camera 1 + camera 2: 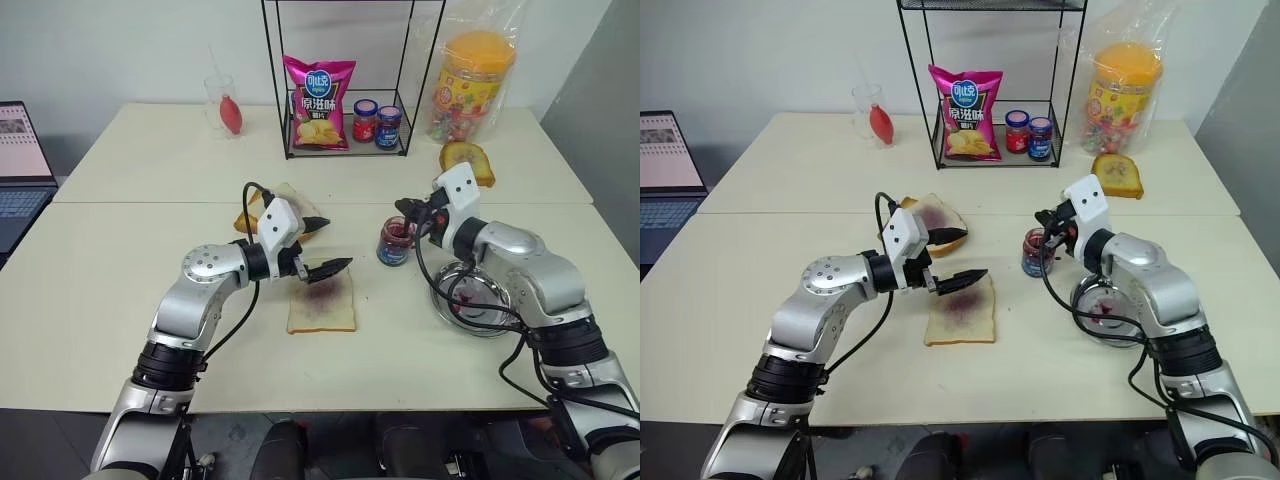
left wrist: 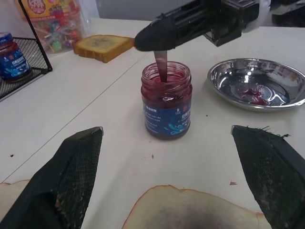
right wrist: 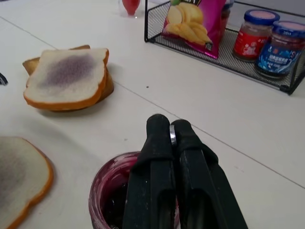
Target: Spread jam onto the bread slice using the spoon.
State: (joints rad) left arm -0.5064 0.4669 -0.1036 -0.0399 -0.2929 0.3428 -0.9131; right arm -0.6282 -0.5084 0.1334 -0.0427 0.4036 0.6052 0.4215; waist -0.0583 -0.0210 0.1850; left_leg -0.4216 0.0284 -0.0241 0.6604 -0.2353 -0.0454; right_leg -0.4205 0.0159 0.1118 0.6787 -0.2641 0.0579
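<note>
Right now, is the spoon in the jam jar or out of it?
In. The spoon, pinched in the shut right gripper, hangs down through the open mouth of the upright jar, its bowl sunk in the jam.

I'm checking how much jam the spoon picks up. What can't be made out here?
- Spoon bowl: left wrist view, sunk in the jam inside the jar.
- Spoon handle: right wrist view, clamped between the right gripper jaws.
- Bread slice: far end covered by the left gripper in the eye views.
</note>
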